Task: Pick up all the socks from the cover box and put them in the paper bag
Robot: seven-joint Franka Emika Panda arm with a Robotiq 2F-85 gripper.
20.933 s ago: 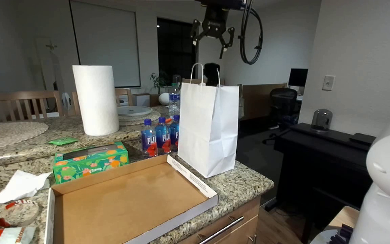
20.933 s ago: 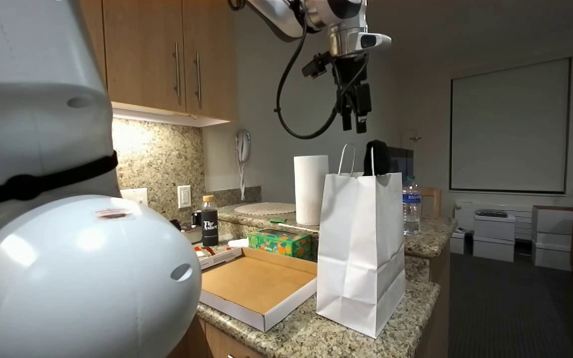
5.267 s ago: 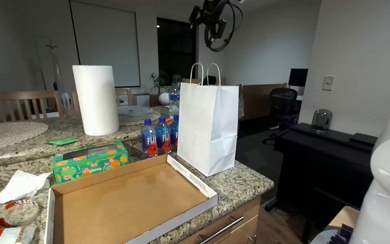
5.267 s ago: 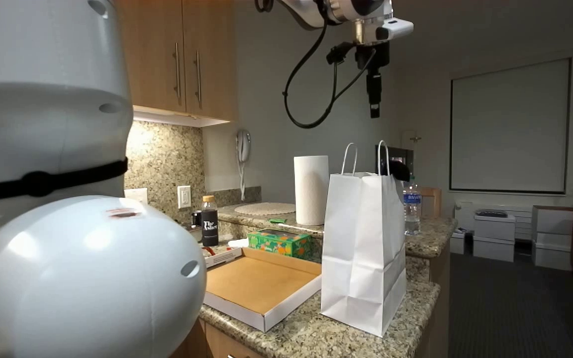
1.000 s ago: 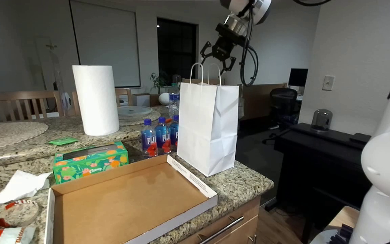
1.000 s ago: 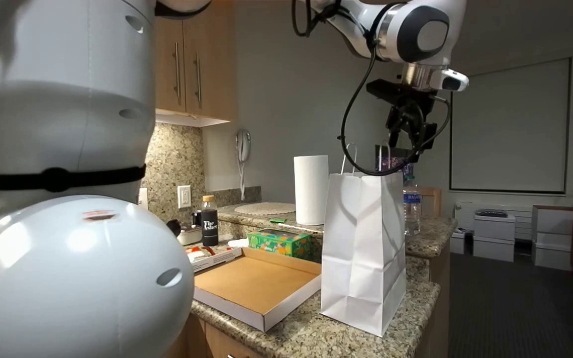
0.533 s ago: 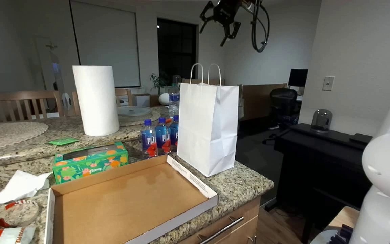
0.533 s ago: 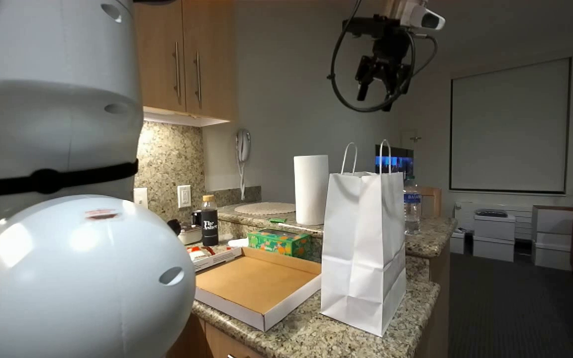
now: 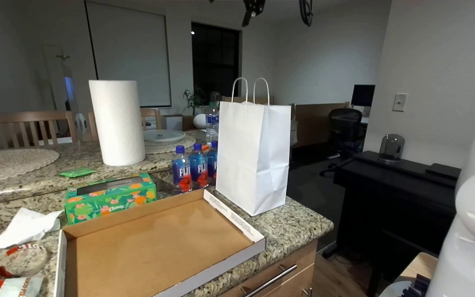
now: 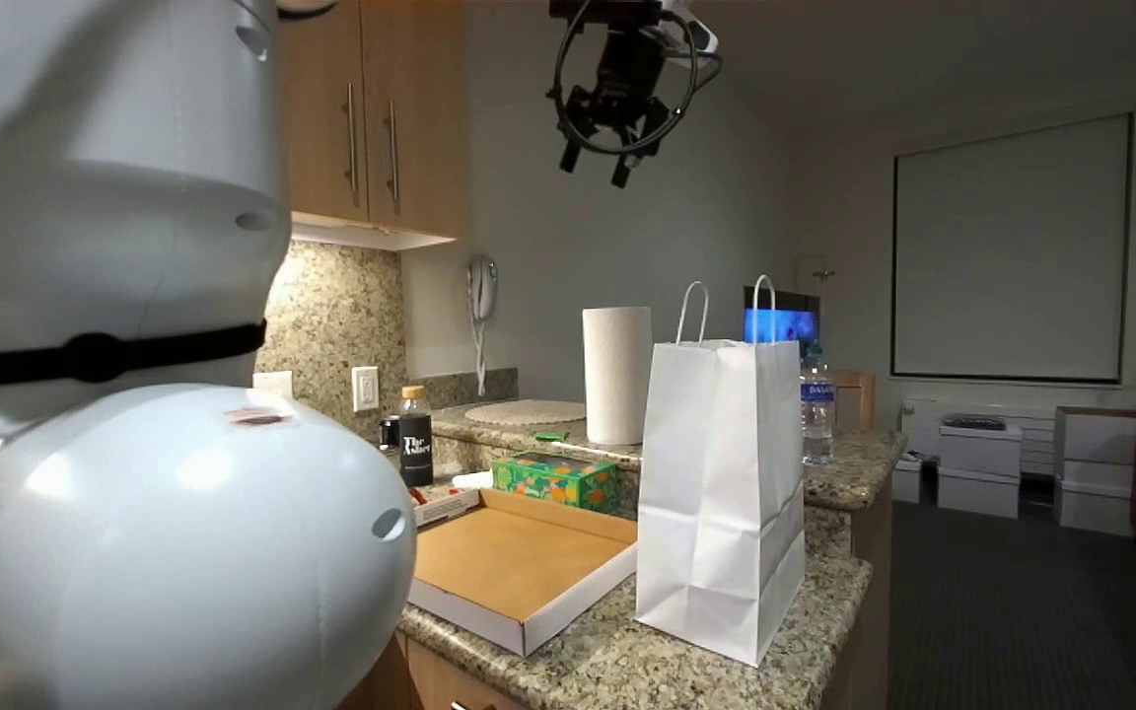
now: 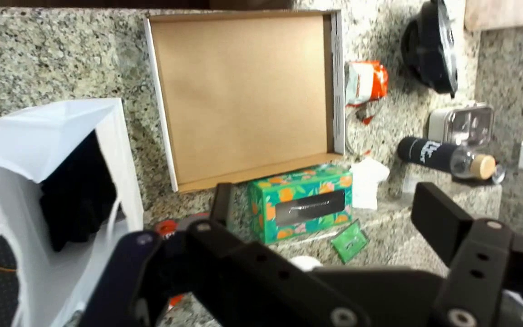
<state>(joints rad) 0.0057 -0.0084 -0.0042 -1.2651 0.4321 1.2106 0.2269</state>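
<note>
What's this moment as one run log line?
gripper: open, holding nothing | cover box: no socks inside | paper bag: upright, black cloth inside

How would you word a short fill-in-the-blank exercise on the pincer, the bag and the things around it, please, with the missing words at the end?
1. In the wrist view, the pincer is ____, not shut.
2. The bundle inside the paper bag is coloured ____.
3. Beside the shallow cardboard box, the flower-patterned tissue box is mainly ____.
4. Near the paper bag, an exterior view shows ____ blue-capped bottles.

Missing words: open; black; green; three.
</note>
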